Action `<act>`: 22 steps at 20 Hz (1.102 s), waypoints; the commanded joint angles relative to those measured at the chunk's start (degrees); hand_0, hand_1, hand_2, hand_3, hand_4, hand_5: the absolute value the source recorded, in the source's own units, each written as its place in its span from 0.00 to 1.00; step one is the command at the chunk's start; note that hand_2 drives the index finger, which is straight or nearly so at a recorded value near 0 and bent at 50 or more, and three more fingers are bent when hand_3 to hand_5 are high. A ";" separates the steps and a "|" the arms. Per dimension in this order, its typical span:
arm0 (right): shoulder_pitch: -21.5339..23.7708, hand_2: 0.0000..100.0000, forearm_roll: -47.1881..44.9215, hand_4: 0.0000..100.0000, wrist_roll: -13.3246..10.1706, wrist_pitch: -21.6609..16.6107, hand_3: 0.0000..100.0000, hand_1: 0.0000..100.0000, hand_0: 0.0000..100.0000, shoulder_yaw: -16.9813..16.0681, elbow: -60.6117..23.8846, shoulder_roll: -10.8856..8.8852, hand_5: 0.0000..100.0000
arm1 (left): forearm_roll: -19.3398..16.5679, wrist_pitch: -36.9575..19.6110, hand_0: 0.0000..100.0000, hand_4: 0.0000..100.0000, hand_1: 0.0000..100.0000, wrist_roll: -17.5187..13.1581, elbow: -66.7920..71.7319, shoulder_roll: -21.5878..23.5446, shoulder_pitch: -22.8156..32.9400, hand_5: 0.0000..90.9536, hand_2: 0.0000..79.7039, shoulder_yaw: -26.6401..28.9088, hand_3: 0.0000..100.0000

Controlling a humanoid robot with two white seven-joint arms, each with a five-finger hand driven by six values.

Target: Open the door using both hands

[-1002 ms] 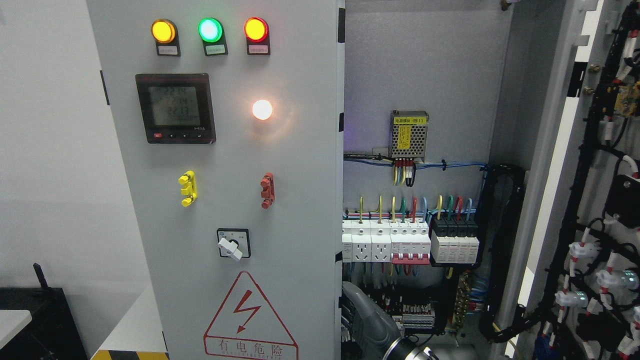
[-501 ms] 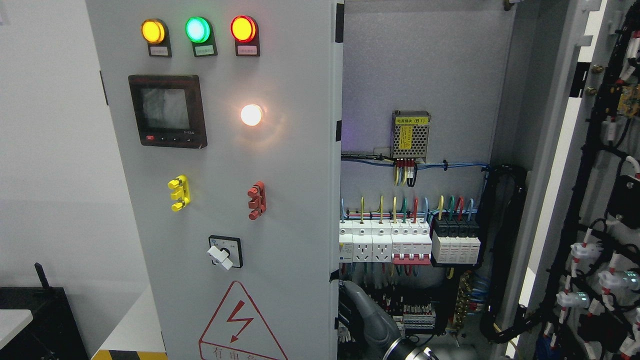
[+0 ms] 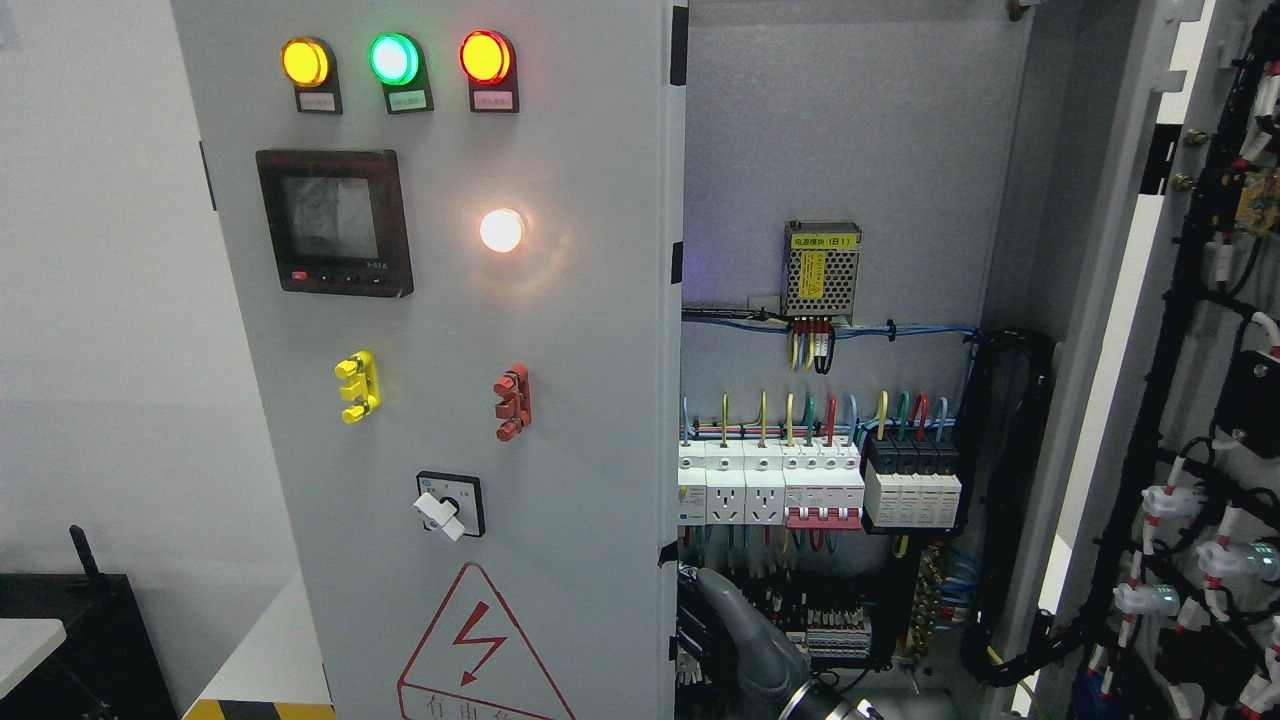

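Observation:
The cabinet's left door [image 3: 560, 400] is a grey panel with three lamps, a meter and a warning triangle; it stands partly swung out. Its free edge [image 3: 673, 400] runs down the middle of the picture. My right hand [image 3: 735, 625], grey and dark, comes up from the bottom edge just right of that edge. It sits low against the door's inner side, in front of the wiring. The door edge hides its front part. The right door [image 3: 1200, 400] stands wide open at the far right, with its wired inner face showing. My left arm does not show.
Inside the cabinet [image 3: 830, 130] are a row of breakers and sockets [image 3: 790, 490], a mesh power supply [image 3: 820, 268] and coloured wires. A black cable bundle [image 3: 1010, 500] runs down the right side. A black box [image 3: 70, 640] stands at the lower left by a white wall.
Over the last second the left door has swung further open, its lamps and meter shifting left. My right hand has stayed low at the door's edge. Little has moved in the last half second.

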 commanded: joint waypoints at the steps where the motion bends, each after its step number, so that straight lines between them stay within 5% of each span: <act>1: 1.07 0.00 -1.12 0.00 1.37 -0.74 0.00 0.00 0.38 0.52 -1.17 1.17 0.00 | 1.23 0.02 0.00 0.00 0.00 0.01 0.00 0.00 0.00 0.00 0.00 0.00 0.00; 22: 1.16 0.00 -3.14 0.00 4.97 -1.19 0.00 0.00 0.38 2.72 -3.54 1.17 0.00 | 1.23 0.02 0.00 0.00 0.00 0.01 0.00 0.00 0.00 0.00 0.00 0.00 0.00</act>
